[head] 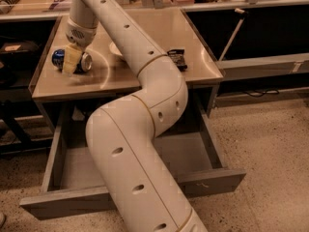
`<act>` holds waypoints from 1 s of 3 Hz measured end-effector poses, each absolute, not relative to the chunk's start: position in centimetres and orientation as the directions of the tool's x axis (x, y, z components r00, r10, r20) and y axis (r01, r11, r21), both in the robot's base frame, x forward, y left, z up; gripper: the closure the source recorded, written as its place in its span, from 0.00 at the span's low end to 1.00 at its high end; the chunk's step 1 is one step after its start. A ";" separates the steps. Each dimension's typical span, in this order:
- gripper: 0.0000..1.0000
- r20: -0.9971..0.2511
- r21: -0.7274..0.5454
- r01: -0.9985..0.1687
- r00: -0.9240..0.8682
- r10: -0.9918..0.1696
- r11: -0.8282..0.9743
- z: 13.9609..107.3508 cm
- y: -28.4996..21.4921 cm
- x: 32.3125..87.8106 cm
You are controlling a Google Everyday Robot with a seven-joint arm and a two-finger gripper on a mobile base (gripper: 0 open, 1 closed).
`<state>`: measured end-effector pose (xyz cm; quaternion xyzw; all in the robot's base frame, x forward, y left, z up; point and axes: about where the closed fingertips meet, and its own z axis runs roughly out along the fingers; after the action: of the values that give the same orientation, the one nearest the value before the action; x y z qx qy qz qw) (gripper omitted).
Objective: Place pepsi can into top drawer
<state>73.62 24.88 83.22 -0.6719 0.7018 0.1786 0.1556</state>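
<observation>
Gripper: we see the gripper (70, 64) down at the left side of the surface (159, 30), set right over the middle of the pepsi can (58, 57).
Jaws: we cannot tell how they stand, nor whether they grip anything.
Pepsi can: we find it lying on its side on the surface, near the left edge. Its blue body shows to the left of the gripper and 1 silver end to the right.
Top drawer: the top drawer (190, 151) is pulled out under the surface, towards the camera. We see its plain grey bottom to either side of the arm and a small white object at the back left, and the can is not in it.
Arm: the pale arm (145, 129) rises from the bottom of the view, crosses over the middle of the open drawer, bends above the front edge of the surface and reaches back left to the can.
Bowl: we make out 1 white bowl (115, 50) on the surface, right of the can and partly hidden behind the arm.
Snack packet: 1 dark snack packet (177, 58) lies towards the right side of the surface, well apart from the can.
Floor: we see a speckled floor (265, 144) around the drawer.
</observation>
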 end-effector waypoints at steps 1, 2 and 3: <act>0.50 -0.458 0.042 -0.999 -0.049 -0.887 0.033 83.2 24.9 73.6; 0.72 -0.458 0.042 -0.999 -0.049 -0.887 0.033 83.2 24.9 73.6; 0.96 -0.459 0.042 -0.999 -0.049 -0.887 0.033 83.2 24.9 73.6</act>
<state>73.63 24.88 83.22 -0.6718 0.7018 0.1786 0.1557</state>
